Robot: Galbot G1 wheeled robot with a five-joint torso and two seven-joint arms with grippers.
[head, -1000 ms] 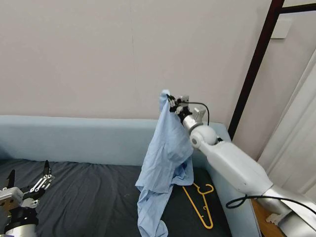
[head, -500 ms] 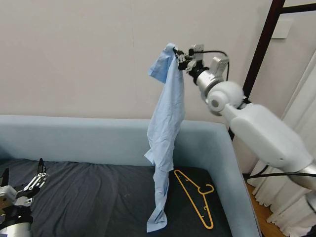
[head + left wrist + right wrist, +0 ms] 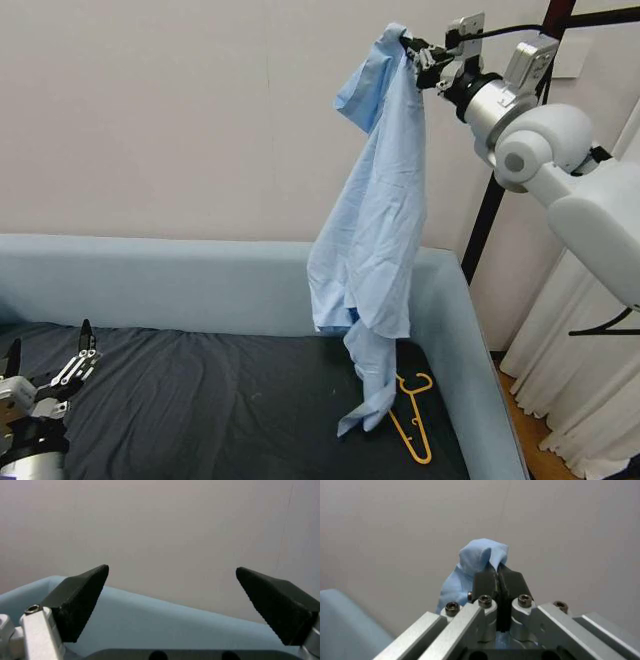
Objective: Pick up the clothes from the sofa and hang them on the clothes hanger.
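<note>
Left claw (image 3: 48, 352) waits spread open, low over the sofa (image 3: 150, 285) seat at the far left. Mid-view, the blue shirt (image 3: 375, 230) has risen well above where it hung a second ago, and its tail now dangles by the yellow hanger (image 3: 412, 425), barely clear of the seat if at all. At the upper right, the right claw (image 3: 412, 45) stays clenched on the shirt's top near the dark pole (image 3: 487, 220), so the pick-up looks nearly done and the hanging remains.

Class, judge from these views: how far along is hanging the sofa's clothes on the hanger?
Done: the blue shirt is lifted off the sofa, tail dangling low. In hand: the right gripper pinches it, raised high. Remaining: the yellow hanger lies unused on the seat; the left gripper sits open, low.
</note>
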